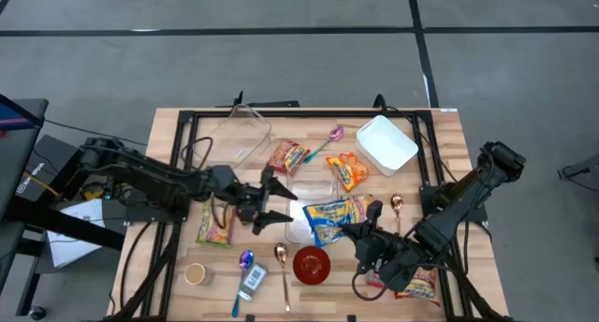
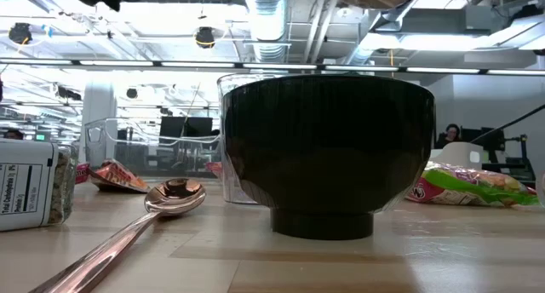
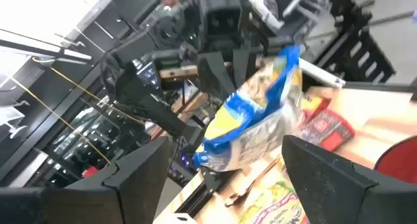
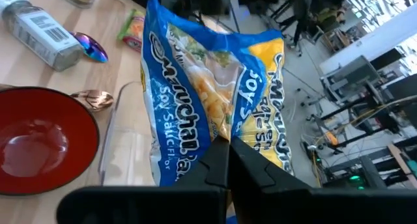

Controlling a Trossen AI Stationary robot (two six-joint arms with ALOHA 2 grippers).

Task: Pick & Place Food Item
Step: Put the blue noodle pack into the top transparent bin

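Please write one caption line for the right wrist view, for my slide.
Right pincer shut on a blue-and-yellow noodle packet, lifted above the red bowl.

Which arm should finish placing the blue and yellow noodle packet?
Right, probably. The right claw is already shut on the blue and yellow noodle packet, holding it over the clear plastic container. The left claw stands open beside it, holding nothing.

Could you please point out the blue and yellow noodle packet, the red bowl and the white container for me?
noodle packet [image 4: 195,87], right wrist view, middle of its printed front.
red bowl [image 1: 312,264], high view, its inside.
white container [image 1: 372,154], high view, its rim.
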